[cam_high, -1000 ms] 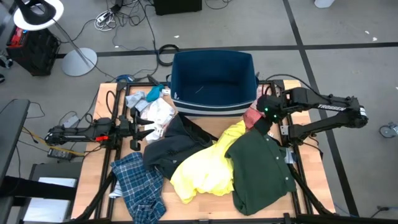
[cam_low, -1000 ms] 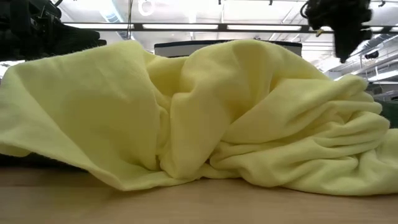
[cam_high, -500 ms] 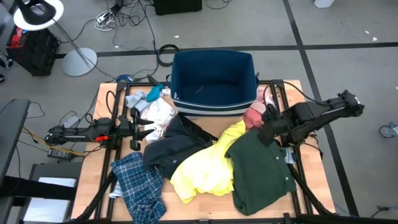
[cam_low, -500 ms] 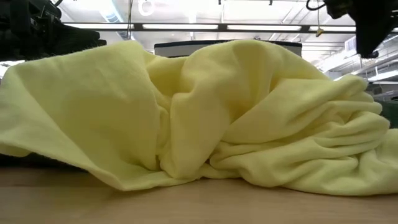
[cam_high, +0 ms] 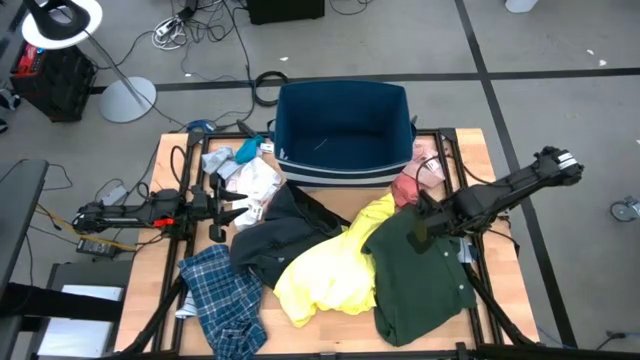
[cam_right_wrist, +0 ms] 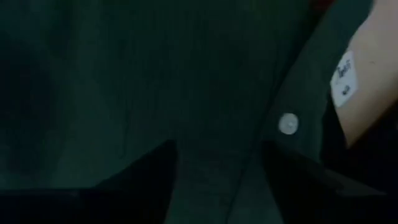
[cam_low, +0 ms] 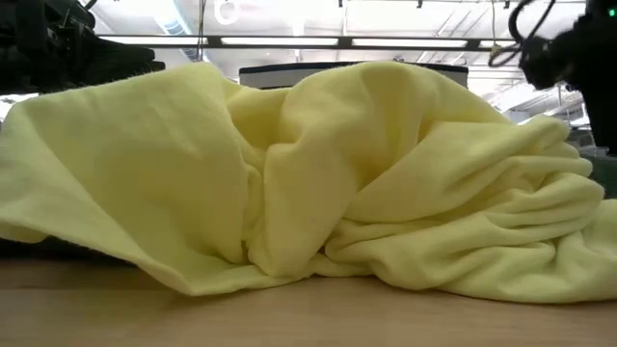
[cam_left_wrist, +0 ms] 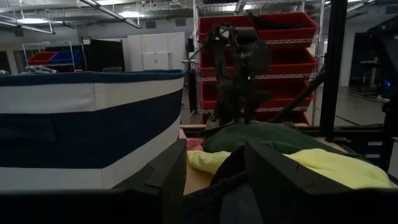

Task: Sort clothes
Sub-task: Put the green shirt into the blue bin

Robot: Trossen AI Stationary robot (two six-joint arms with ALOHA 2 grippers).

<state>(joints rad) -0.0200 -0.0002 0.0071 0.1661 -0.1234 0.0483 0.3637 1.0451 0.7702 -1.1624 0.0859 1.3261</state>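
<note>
We note the right hand (cam_high: pixel 418 228) low over the dark green shirt (cam_high: pixel 420 280), fingers apart, nothing clamped. Shirt lies at the desk's (cam_high: pixel 160 180) four o'clock, beside the yellow top (cam_high: pixel 325 275). Left hand (cam_high: pixel 232 207) waits, fingers apart, at nine o'clock.

Overhead shot's evenly lit, soft shadows; table-level one has glaring ceiling strips behind; right wrist cam is really dim and blurry up close; left wrist foreground's soft.
</note>
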